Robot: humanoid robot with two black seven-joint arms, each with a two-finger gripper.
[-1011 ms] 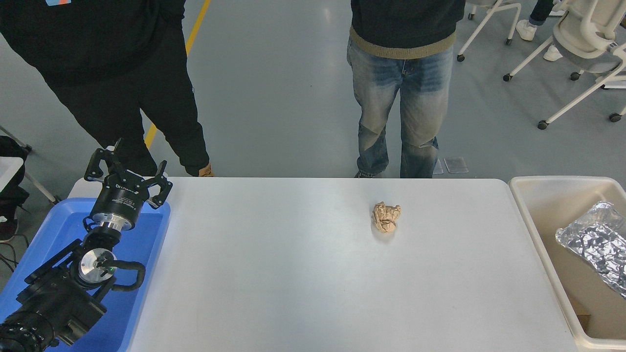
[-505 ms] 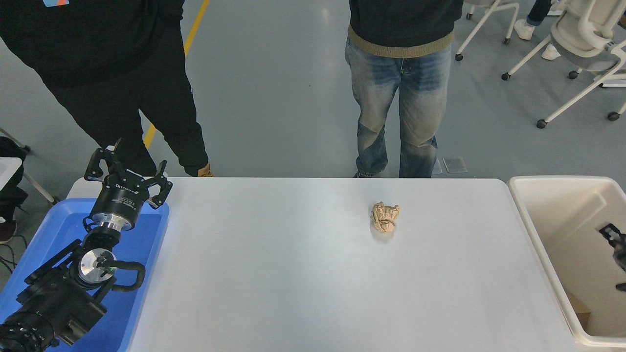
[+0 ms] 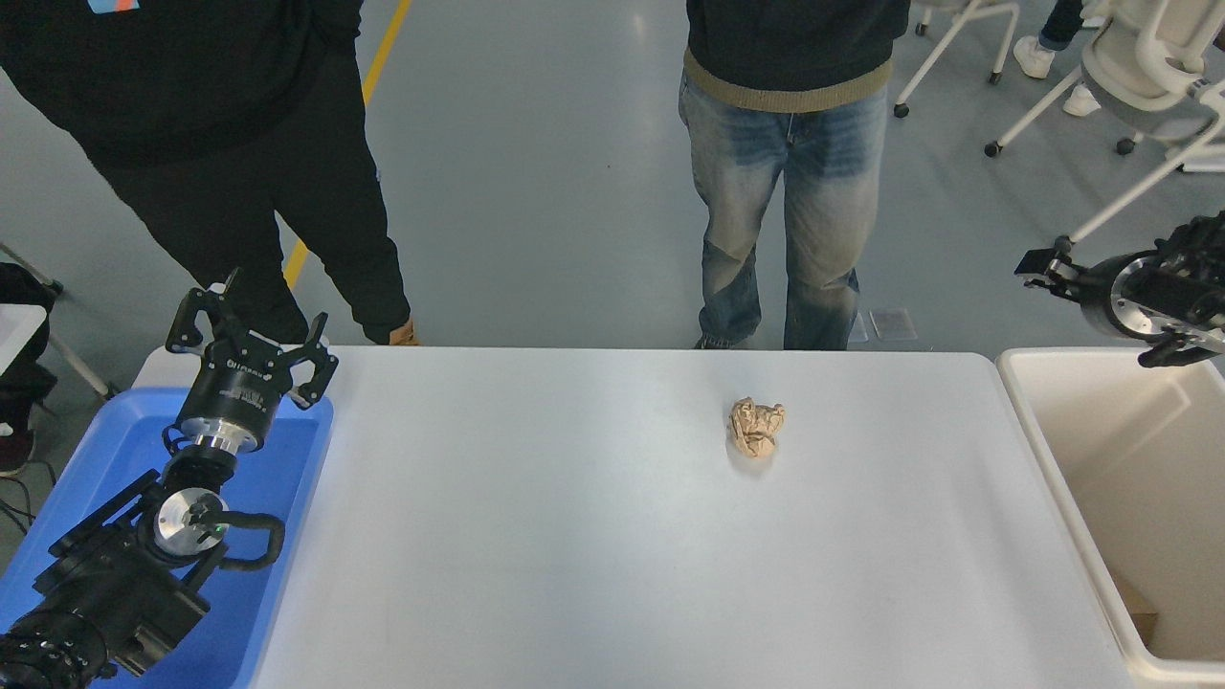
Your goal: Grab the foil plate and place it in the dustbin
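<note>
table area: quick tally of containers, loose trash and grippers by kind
Containers: 2, the blue tray and the beige dustbin
Loose trash: 1, the brown paper ball; no foil plate visible
Grippers: 2, the left gripper and the right gripper
Total: 5

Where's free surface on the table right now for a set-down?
Most of the white table is bare: the broad stretch between the blue tray and the paper ball, plus the near half up to the dustbin. Crowded only at the left, where the left gripper sits parked over the tray.
</note>
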